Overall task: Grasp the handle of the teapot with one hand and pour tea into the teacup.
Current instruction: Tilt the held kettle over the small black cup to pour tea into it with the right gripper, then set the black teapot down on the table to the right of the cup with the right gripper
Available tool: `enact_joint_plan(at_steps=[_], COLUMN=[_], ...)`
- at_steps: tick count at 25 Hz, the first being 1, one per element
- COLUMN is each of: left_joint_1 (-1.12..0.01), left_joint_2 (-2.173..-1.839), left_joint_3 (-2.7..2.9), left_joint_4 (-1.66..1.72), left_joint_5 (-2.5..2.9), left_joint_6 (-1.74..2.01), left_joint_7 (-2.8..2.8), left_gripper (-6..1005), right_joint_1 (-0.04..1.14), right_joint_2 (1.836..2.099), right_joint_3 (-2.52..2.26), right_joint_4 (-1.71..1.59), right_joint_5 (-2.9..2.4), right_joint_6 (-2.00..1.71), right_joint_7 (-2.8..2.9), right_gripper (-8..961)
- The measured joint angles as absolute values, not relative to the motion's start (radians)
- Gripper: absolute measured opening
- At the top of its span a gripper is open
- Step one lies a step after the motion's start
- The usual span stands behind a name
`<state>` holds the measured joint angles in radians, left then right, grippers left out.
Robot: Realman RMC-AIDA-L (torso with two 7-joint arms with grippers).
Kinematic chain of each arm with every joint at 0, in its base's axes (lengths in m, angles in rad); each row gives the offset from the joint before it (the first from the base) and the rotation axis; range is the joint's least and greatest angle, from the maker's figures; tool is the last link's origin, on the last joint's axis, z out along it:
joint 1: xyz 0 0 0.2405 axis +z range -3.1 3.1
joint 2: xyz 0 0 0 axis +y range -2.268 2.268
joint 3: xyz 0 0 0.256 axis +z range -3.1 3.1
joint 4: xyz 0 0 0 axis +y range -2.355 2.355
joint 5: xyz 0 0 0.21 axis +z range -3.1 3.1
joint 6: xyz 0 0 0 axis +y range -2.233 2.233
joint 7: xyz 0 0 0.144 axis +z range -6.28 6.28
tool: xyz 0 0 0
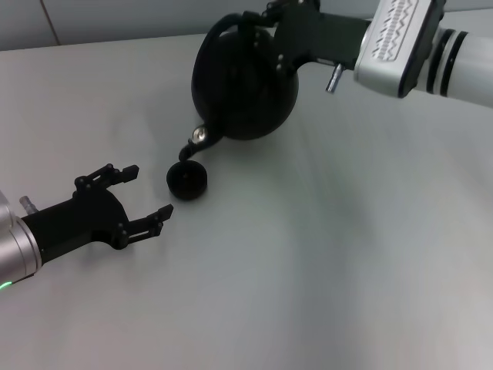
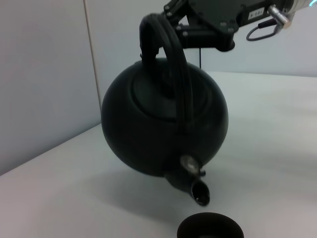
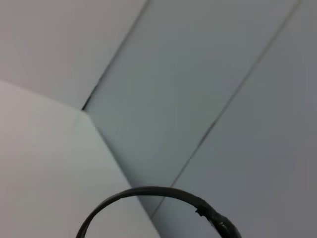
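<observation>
The right gripper (image 1: pixel 258 31), fingers clamped on the handle (image 2: pixel 168 54), tilts the teapot (image 1: pixel 243 85) spout-down over the teacup (image 1: pixel 187 181); left gripper (image 1: pixel 139 202) open nearby.

One teapot (image 1: pixel 245 89), one teacup (image 1: pixel 187 181)

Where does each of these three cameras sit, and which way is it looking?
Head view: from above, down at the table; teapot tilted over the teacup, left tool open, right tool on the handle.
Left wrist view: sideways at teapot, no own fingers.
Right wrist view: toward walls.
Head and left wrist views share teapot and teacup.
</observation>
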<state>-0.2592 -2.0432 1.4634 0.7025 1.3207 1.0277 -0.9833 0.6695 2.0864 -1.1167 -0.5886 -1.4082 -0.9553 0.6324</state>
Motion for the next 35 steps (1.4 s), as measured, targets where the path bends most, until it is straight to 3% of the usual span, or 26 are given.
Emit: enact_joint_plan(at_steps=[35], left_joint_1=[-0.255], left_joint_2=[-2.045], left_joint_3=[1.457], left_joint_4=[0.716], left_joint_5=[1.321], left_joint_6=[1.051], left_joint_7=[-0.983], left_gripper=[856], right_joint_1=[0.457], right_joint_2=[2.083], right_joint_3=[-1.027], right_joint_4=[-0.465], right_joint_5=[-1.069], right_joint_6=[-1.041], right_joint_7=[0.802], right_gripper=[123])
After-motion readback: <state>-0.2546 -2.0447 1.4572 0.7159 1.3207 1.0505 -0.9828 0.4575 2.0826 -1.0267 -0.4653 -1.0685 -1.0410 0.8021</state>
